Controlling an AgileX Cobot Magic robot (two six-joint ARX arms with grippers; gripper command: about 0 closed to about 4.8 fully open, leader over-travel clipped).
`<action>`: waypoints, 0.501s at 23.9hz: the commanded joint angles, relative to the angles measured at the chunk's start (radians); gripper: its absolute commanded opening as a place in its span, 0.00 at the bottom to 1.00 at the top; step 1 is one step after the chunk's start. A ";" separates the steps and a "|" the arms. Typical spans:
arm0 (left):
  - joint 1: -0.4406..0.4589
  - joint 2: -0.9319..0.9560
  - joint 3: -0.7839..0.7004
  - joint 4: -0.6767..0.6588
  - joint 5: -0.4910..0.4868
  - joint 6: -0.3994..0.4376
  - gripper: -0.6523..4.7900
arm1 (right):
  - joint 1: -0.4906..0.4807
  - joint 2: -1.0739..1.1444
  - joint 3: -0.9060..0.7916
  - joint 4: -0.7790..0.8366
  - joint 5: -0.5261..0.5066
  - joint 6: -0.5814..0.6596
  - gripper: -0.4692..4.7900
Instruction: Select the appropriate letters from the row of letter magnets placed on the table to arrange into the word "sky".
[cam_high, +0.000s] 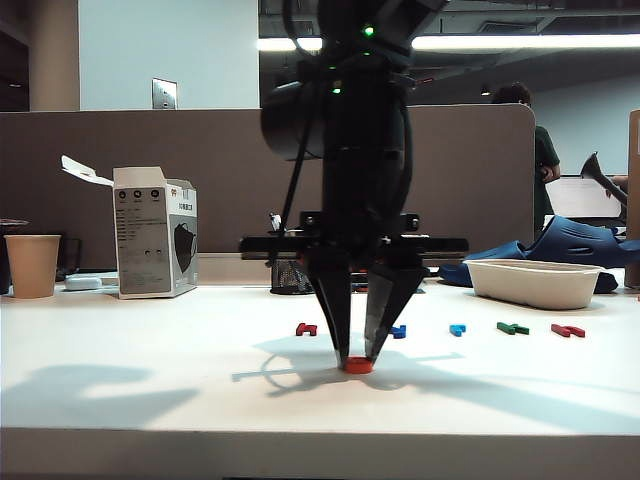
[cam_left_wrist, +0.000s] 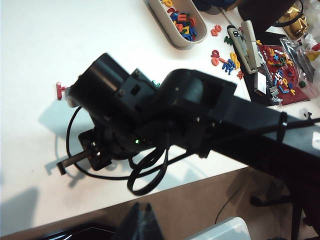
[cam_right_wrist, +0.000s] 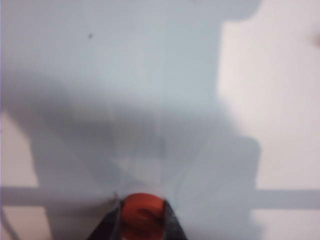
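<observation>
My right gripper (cam_high: 357, 358) points straight down at the middle of the white table (cam_high: 150, 370), shut on the orange rounded letter (cam_high: 357, 367), which rests on or just above the surface. The right wrist view shows that orange letter (cam_right_wrist: 142, 211) pinched between the two dark fingers. Behind it lies the row: dark red (cam_high: 306, 329), dark blue (cam_high: 398, 331), light blue (cam_high: 457, 329), green (cam_high: 513, 328) and red (cam_high: 567, 330) magnets. My left gripper (cam_left_wrist: 142, 220) hangs off the table's near edge over the floor, fingers together and empty, looking down on the right arm (cam_left_wrist: 165, 110).
A white carton (cam_high: 155, 232) and a paper cup (cam_high: 32, 265) stand at the back left, a mesh pen cup (cam_high: 291, 276) behind the arm, and a white tray (cam_high: 533, 283) at the back right. The left wrist view shows a tray of spare letters (cam_left_wrist: 162, 17) and a stapler (cam_left_wrist: 248, 45).
</observation>
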 joint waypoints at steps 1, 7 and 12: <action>0.001 -0.002 0.002 0.006 -0.004 0.003 0.11 | 0.009 0.042 -0.030 -0.035 -0.007 0.027 0.26; 0.001 -0.002 0.002 0.006 -0.004 0.003 0.11 | 0.003 0.036 -0.030 -0.031 -0.007 0.028 0.43; 0.001 -0.002 0.002 0.006 -0.004 0.003 0.11 | -0.006 0.007 -0.028 -0.032 0.005 0.027 0.53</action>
